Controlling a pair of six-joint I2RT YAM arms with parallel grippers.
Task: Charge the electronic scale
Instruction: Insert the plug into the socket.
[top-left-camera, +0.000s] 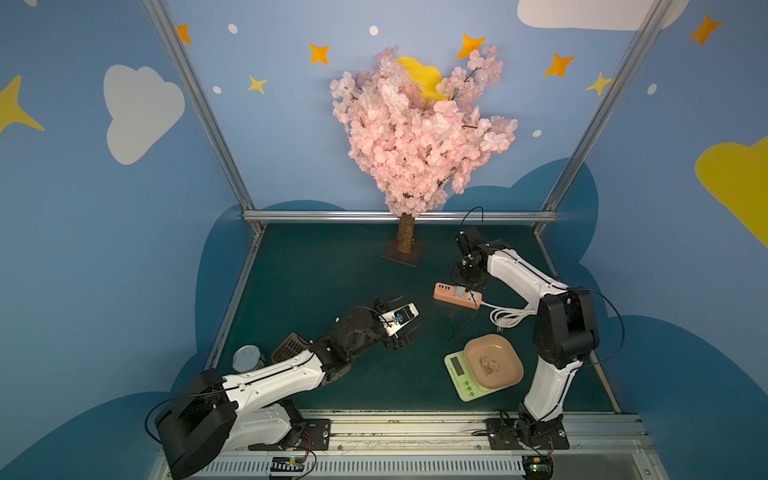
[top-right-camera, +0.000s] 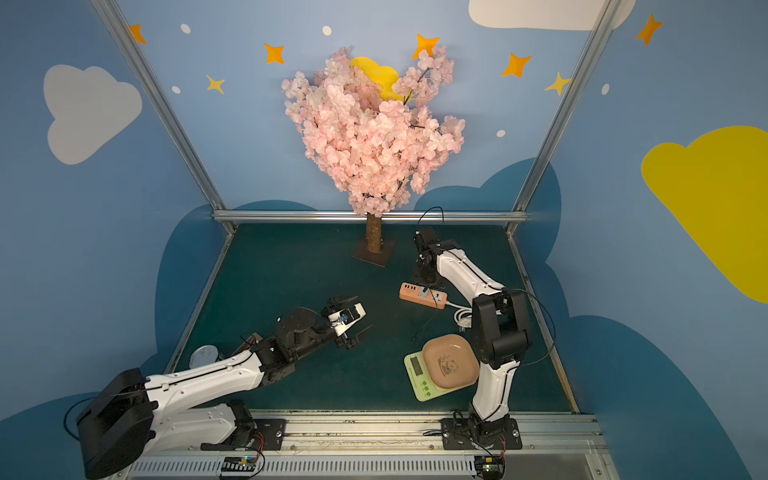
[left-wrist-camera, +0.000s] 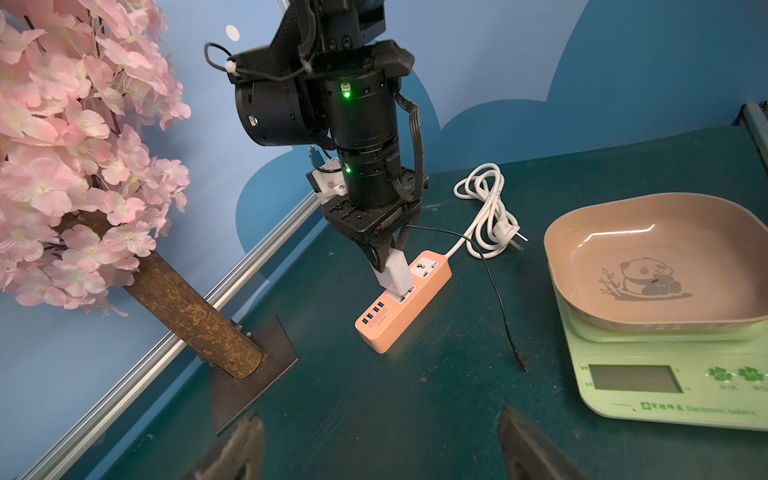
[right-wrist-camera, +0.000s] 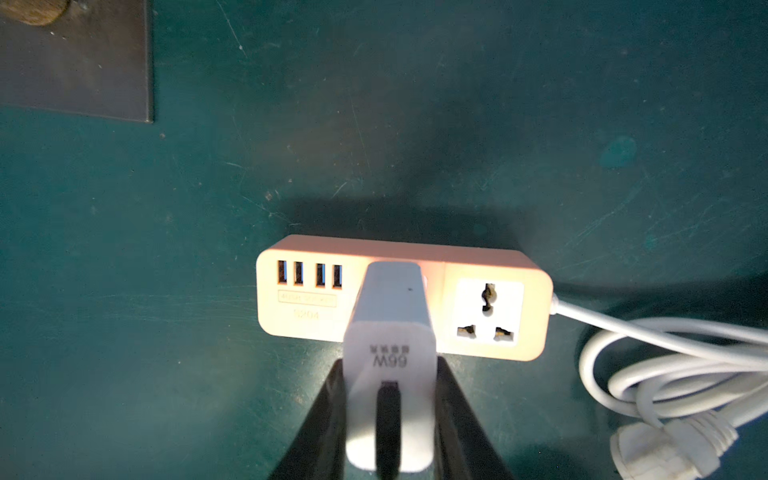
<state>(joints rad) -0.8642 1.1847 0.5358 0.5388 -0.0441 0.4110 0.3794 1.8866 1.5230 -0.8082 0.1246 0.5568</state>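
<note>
Closest to the lens, the aluminium rail (top-left-camera: 395, 428) carries both arm bases. Just beyond it, your electronic scale (top-left-camera: 465, 384) sits on the near right of the green mat (top-left-camera: 332, 270), with its panda tray (top-left-camera: 492, 361) on top.

Your left gripper (left-wrist-camera: 378, 419) hovers over the middle of the mat with its jaws spread wide and nothing between them. The scale lies to its right, well apart.

Your right gripper (right-wrist-camera: 390, 365) is farther back, clamped on the white charger block (right-wrist-camera: 390, 316). That block stands tilted on the orange power strip (right-wrist-camera: 307, 299). The scale is nearer than that grip, also well apart, beside the right arm's elbow.

A black cable (left-wrist-camera: 494, 291) runs from the charger, and its free end lies on the mat between strip and scale, touching neither.

The charger hides the socket under it, so you cannot tell whether the prongs are seated. The left wrist view cuts off the scale's right side. Behind the left arm, a can (top-left-camera: 247, 357) and a brown slotted piece (top-left-camera: 289, 347) are half hidden and hard to make out.
</note>
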